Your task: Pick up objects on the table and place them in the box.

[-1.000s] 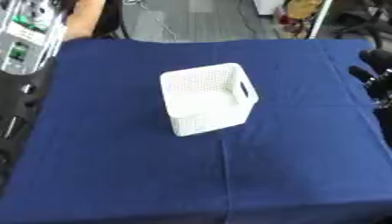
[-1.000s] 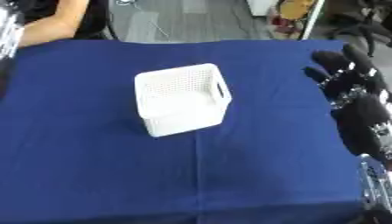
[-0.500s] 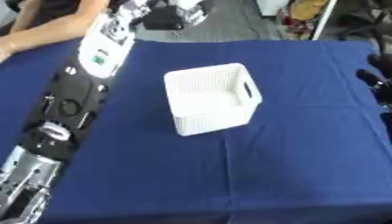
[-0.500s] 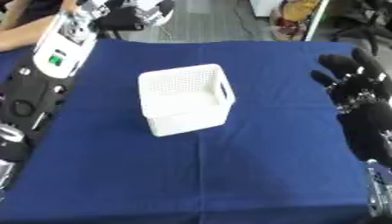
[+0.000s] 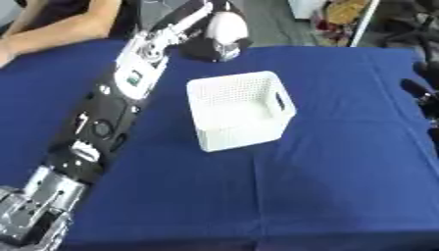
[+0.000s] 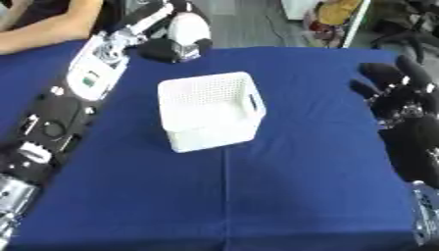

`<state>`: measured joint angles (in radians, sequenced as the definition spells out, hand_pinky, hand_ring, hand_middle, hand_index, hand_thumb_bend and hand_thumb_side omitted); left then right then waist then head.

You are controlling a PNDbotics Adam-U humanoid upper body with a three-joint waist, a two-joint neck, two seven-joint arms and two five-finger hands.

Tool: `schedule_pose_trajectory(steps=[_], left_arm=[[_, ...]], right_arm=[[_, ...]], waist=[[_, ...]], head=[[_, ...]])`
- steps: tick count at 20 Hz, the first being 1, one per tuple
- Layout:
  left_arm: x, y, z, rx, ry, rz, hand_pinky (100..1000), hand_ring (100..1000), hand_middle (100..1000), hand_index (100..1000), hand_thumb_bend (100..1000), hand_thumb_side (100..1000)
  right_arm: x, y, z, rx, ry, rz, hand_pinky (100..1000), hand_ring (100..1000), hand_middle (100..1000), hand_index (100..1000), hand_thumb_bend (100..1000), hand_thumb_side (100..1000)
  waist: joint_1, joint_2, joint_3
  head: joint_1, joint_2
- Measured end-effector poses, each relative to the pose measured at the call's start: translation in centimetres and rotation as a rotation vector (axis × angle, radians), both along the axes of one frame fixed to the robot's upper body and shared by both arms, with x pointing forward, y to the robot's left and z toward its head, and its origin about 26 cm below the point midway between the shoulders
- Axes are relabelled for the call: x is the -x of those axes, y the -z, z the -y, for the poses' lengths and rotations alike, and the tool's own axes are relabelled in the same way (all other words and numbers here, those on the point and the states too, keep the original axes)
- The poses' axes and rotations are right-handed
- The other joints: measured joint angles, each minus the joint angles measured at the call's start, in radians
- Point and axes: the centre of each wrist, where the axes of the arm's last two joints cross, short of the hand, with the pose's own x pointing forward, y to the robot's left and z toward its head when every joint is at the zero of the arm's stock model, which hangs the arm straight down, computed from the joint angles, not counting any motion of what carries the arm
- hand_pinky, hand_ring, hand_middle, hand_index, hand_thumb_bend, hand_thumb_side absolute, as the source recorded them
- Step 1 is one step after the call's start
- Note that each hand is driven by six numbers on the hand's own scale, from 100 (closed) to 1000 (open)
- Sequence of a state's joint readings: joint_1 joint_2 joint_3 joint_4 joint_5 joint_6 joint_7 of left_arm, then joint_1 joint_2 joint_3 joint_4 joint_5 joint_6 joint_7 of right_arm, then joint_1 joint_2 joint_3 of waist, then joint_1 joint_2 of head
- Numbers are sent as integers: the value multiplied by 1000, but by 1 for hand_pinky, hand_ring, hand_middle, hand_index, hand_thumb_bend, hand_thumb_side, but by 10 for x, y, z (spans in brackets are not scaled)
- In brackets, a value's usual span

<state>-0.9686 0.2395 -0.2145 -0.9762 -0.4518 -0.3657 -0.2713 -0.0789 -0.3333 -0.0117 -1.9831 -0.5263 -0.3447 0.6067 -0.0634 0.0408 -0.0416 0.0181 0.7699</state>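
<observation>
A white perforated box (image 5: 242, 110) with a handle slot stands on the blue tablecloth (image 5: 343, 162) near the middle, and nothing shows inside it. My left arm stretches from the lower left to the table's far edge, where my left hand (image 5: 208, 48) lies behind the box. A white rounded shape (image 6: 187, 28) sits right at that hand; I cannot tell whether it is a held thing or part of the hand. My right hand (image 6: 403, 98) rests open at the right edge, fingers up, well apart from the box.
A person's bare forearm (image 6: 47, 29) lies along the far left edge of the table. Beyond the far edge there is floor clutter and a white pole (image 5: 367, 22). Blue cloth stretches in front of and to the right of the box.
My left arm has swung in from the left side and reached up to the table's far edge behind the box. The right hand has stayed at the right edge. The box has not moved.
</observation>
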Motion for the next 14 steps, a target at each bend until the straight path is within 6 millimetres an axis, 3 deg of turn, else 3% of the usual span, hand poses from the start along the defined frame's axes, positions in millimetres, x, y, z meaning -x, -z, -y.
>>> schedule_pose_trajectory(steps=[14], left_arm=[[-1, 43, 5, -161, 31, -19, 100, 100, 337, 437, 100, 418]], right_arm=[[0, 0, 0, 1, -2, 1, 972, 1000, 890, 1000, 163, 590]], waist=[[0, 1, 0]], head=[[1, 0]])
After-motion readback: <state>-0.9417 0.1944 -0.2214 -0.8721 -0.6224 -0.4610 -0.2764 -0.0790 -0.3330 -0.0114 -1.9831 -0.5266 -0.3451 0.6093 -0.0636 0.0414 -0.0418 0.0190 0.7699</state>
